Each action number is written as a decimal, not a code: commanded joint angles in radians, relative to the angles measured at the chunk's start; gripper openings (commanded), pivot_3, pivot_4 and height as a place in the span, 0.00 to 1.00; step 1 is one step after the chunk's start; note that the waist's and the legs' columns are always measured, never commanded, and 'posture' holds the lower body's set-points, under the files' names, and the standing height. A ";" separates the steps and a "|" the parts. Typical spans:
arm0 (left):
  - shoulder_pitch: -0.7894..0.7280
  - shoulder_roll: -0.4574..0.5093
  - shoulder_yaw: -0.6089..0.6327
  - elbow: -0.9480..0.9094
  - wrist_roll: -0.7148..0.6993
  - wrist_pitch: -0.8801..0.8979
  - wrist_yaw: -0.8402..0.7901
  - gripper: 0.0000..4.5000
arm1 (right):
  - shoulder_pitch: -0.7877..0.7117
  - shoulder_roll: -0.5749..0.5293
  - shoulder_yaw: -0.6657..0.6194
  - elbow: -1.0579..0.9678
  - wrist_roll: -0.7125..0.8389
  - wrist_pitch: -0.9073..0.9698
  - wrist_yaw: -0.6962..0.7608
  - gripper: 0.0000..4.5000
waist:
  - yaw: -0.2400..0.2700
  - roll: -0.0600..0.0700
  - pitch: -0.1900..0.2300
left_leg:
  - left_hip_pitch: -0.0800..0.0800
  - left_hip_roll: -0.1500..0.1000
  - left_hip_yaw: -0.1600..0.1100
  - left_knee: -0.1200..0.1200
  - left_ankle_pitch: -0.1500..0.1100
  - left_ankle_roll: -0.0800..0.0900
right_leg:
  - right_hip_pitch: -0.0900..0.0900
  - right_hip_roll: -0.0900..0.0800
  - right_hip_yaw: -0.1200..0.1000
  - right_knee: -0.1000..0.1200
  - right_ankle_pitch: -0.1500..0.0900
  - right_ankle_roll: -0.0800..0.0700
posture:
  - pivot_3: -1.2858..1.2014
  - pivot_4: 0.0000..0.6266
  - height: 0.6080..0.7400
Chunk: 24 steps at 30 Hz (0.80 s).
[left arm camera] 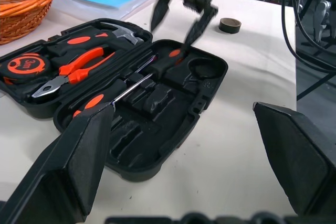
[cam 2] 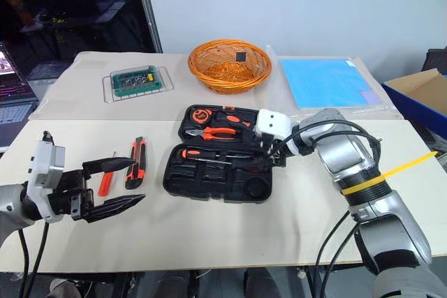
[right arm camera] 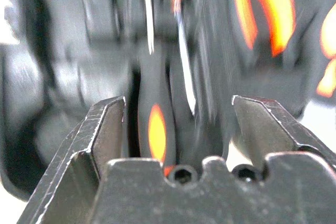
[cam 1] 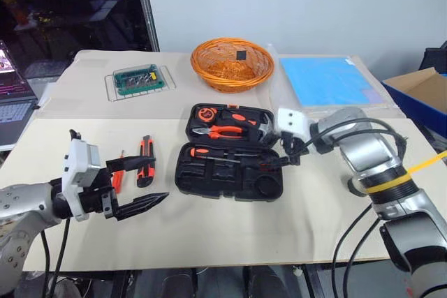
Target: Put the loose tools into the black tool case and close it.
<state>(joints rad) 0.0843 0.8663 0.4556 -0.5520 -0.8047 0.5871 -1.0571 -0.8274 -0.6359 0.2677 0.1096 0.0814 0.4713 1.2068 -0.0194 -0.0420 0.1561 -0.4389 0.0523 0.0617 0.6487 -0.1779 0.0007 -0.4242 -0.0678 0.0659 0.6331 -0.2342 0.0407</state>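
The black tool case (cam 1: 230, 181) lies open mid-table, with a tape measure, pliers and a hammer in its far half. Two orange-and-black screwdrivers (left arm camera: 93, 101) lie in its near half. My right gripper (left arm camera: 170, 35) hangs open just above the handle of one screwdriver (left arm camera: 169, 59), which shows blurred between its fingers (right arm camera: 107, 129) in the right wrist view. Left of the case, an orange-and-black utility knife (cam 1: 145, 170) and a thin red screwdriver (cam 1: 117, 180) lie loose on the table. My left gripper (cam 2: 138, 181) hovers open and empty just in front of them.
An orange wicker basket (cam 1: 198, 61) stands behind the case, with a green bit set (cam 1: 142, 79) to its left and a blue folder (cam 1: 328, 79) to its right. A laptop (cam 1: 14, 99) sits at the far left, a cardboard box (cam 1: 419, 88) off the right edge.
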 commanded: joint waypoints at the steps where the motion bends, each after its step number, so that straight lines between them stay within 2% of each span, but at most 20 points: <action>1: -0.017 0.009 0.001 0.000 0.006 -0.023 0.008 1.00 | 0.070 0.060 -0.091 -0.101 0.015 0.028 -0.175 0.54 | 0.002 0.000 0.000 | 0.000 0.000 0.000 -0.001 0.000 0.000 | 0.000 0.000 0.000 0.000 0.000 0.000 | 0.52 0.24 1.00; 4: -0.020 0.008 0.006 0.005 0.009 -0.023 0.017 1.00 | 0.208 0.096 -0.074 -0.224 -0.080 -0.010 -0.346 0.31 | 0.009 0.000 0.000 | 0.000 -0.001 0.000 -0.003 0.000 0.000 | 0.000 0.000 0.000 -0.001 0.000 0.000 | 0.52 0.24 1.00; 6: -0.018 0.009 0.011 0.008 0.010 -0.021 0.019 1.00 | 0.286 0.142 -0.080 -0.297 -0.080 0.035 -0.419 0.15 | 0.011 0.000 0.000 | 0.000 -0.001 0.000 -0.003 0.000 -0.001 | 0.000 -0.001 0.000 -0.001 -0.001 0.000 | 0.52 0.24 1.00; 8: -0.015 0.011 0.011 0.013 0.013 -0.022 0.017 1.00 | 0.347 0.146 -0.046 -0.309 -0.130 -0.002 -0.467 0.00 | 0.007 0.000 0.000 | -0.001 -0.001 0.000 -0.003 0.000 -0.001 | -0.001 -0.001 0.000 -0.001 0.000 0.000 | 0.52 0.24 1.00; 12: -0.021 0.020 0.001 0.037 0.025 -0.025 0.004 1.00 | 0.427 0.143 0.054 -0.257 -0.208 -0.071 -0.499 0.00 | -0.003 0.000 0.000 | 0.000 -0.001 0.000 -0.003 0.001 -0.002 | 0.000 -0.001 0.000 0.000 0.000 -0.001 | 0.52 0.24 1.00; 18: -0.025 0.018 -0.021 0.074 0.061 -0.046 0.002 1.00 | 0.417 0.112 0.137 -0.091 -0.339 -0.258 -0.547 0.00 | -0.009 -0.005 -0.005 | 0.014 0.000 0.001 -0.004 0.001 -0.003 | 0.005 -0.001 0.000 -0.001 -0.005 -0.007 | 0.52 0.24 1.00; 22: -0.012 -0.008 -0.014 0.079 0.078 -0.046 0.045 1.00 | 0.413 0.127 0.080 -0.123 -0.325 -0.301 -0.587 0.00 | -0.017 -0.009 -0.008 | 0.016 0.000 0.001 -0.005 0.000 -0.006 | 0.007 -0.002 0.000 0.000 -0.005 -0.008 | 0.52 0.24 1.00; 24: -0.008 -0.036 0.006 0.081 0.087 -0.034 0.110 1.00 | 0.421 0.208 -0.037 -0.224 -0.151 -0.226 -0.590 0.00 | -0.019 -0.010 -0.008 | 0.016 0.000 0.002 -0.005 0.000 -0.006 | 0.007 -0.003 0.000 0.000 -0.004 -0.008 | 0.52 0.24 1.00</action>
<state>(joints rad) 0.0767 0.8514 0.4304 -0.4628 -0.7277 0.5664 -1.0071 -0.4168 -0.4818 0.3357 -0.0443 -0.2079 0.1790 0.6253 -0.0380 -0.0516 0.1484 -0.4230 0.0523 0.0638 0.6441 -0.1783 -0.0052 -0.4173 -0.0705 0.0662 0.6333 -0.2384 0.0323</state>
